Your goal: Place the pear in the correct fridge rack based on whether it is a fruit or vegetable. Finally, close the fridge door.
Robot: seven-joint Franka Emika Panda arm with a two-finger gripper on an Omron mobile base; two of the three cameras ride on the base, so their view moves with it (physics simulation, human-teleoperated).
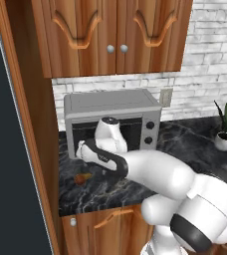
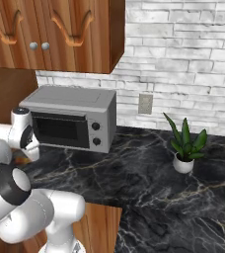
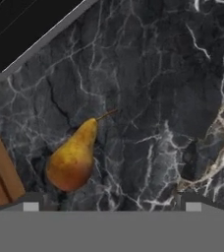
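Pear (image 3: 73, 159) lies on its side on the dark marble tabletop (image 3: 153, 88), at the lower left of the hand view, its stem pointing up and right. To its right, the end effector (image 3: 111, 204) hovers above with fingertips (image 3: 30, 203) spread wide, holding nothing. In the left base view the microwave (image 1: 113, 119) stands behind the pear.
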